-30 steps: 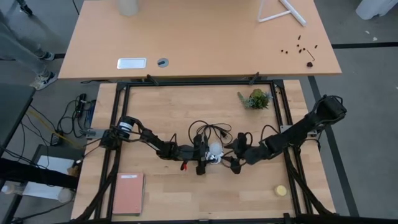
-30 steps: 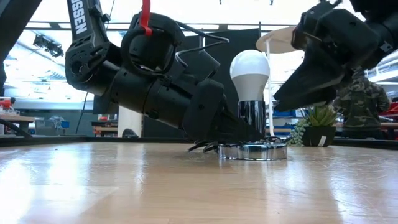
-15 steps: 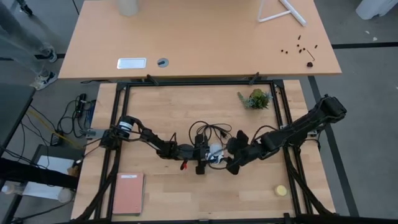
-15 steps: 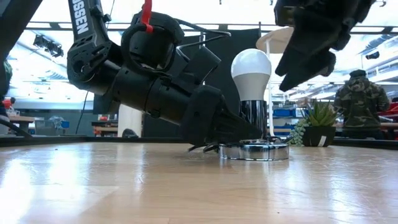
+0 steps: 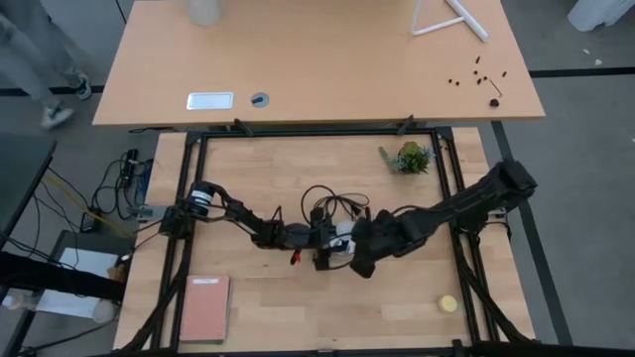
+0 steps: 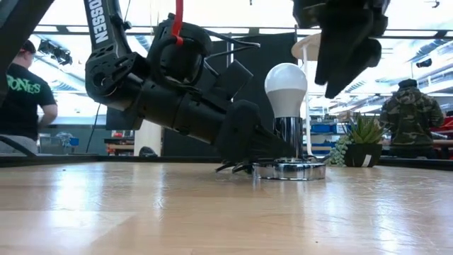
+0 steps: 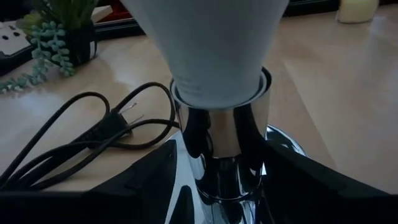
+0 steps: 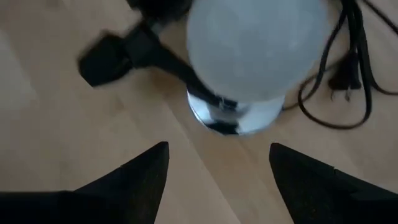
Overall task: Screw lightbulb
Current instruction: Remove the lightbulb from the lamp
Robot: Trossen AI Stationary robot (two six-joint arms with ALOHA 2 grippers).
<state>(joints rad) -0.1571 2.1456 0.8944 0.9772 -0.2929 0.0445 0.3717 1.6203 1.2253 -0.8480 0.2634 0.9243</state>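
One lightbulb [image 6: 286, 88] (upright, socketed)

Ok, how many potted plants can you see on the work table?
1. A small potted plant stands near the wooden work table's far right corner, beyond the right arm. The arms could hide something small at centre.
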